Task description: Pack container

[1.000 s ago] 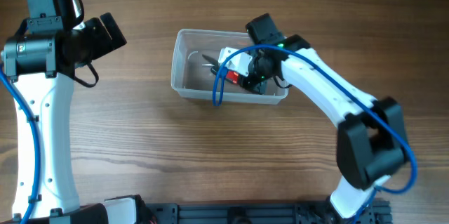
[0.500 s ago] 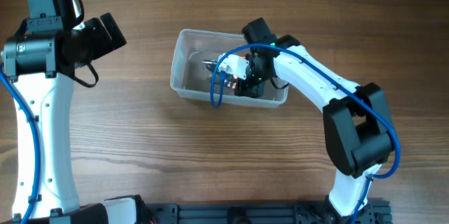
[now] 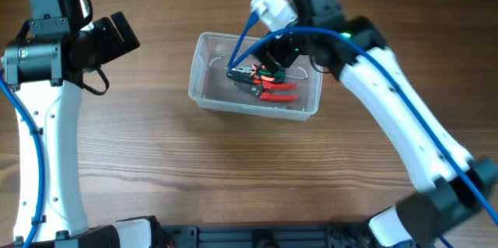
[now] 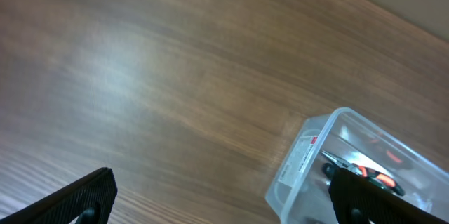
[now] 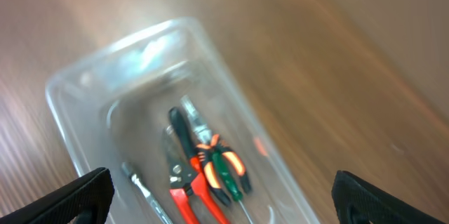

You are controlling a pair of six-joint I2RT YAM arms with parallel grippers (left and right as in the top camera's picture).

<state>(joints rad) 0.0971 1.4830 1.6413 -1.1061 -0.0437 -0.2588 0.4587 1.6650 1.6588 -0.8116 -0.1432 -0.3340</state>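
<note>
The container (image 3: pixel 199 85), mid-desk toward the far edge, holds red-handled pliers (image 3: pixel 274 91); the right gripper (image 5: pixel 224 199), jaws wide apart and empty above it, has risen clear of the rim, while the left gripper (image 3: pixel 128 36), jaws also apart, waits near the left edge.

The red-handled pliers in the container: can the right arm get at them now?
Probably yes. The right pincer hangs open over the container, which has no lid, and the red-handled pliers lie uncovered on its bottom.
</note>
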